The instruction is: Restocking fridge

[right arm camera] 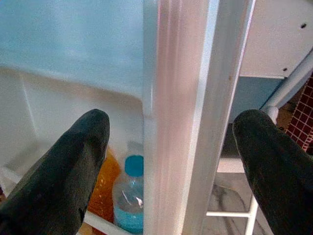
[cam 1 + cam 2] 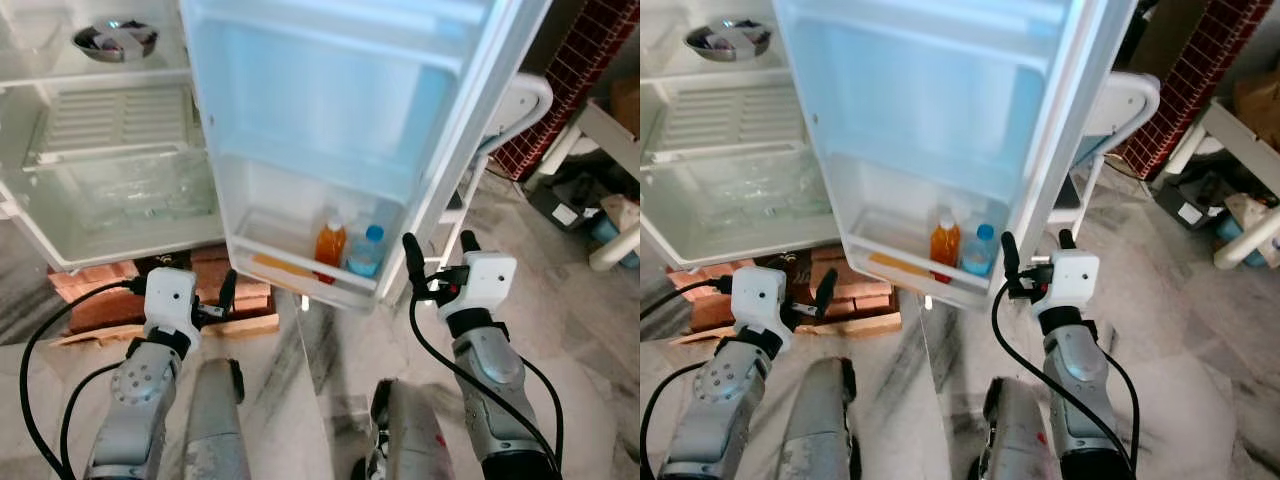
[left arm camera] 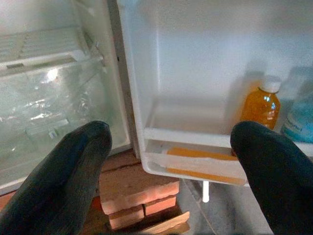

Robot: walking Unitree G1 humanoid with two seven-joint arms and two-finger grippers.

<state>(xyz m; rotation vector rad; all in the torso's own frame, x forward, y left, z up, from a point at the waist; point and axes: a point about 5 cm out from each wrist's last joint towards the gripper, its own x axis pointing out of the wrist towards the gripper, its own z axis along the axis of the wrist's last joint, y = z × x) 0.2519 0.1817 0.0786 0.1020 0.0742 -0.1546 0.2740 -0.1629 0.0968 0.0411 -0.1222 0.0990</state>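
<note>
With the fridge door [image 2: 330, 120] swung wide toward the robot, its lowest door shelf [image 2: 300, 268] holds an orange juice bottle [image 2: 329, 246] and, just right of it, a clear water bottle with a blue cap [image 2: 364, 252]. Both stand upright, touching or nearly so. An orange label strip runs along the shelf's front lip.

Left of the door, the fridge cabinet [image 2: 60, 150] is open: white ribbed shelf, clear crisper drawer [image 2: 130, 195] below it, and a metal bowl [image 2: 114, 41] on the upper shelf at far left. Cabinet rests on red bricks [image 2: 215, 290] and a wooden board on the marble floor.

Right gripper [image 2: 440, 255] is raised at the door's free edge, near the bottles. Jaws wide: in the right wrist view one finger sits on the inner side by the bottles, the other on the outer side, with the door edge running between them. Contact with the edge cannot be told. Holding nothing.

Left gripper [image 2: 215, 295] is low, in front of the bricks, near the door's hinge side. Jaws wide, nothing between them; left wrist view looks at the crisper, the door shelf and the juice bottle.

Right of the door: white chair [image 2: 515, 110], brick-patterned wall, clutter on the floor.
</note>
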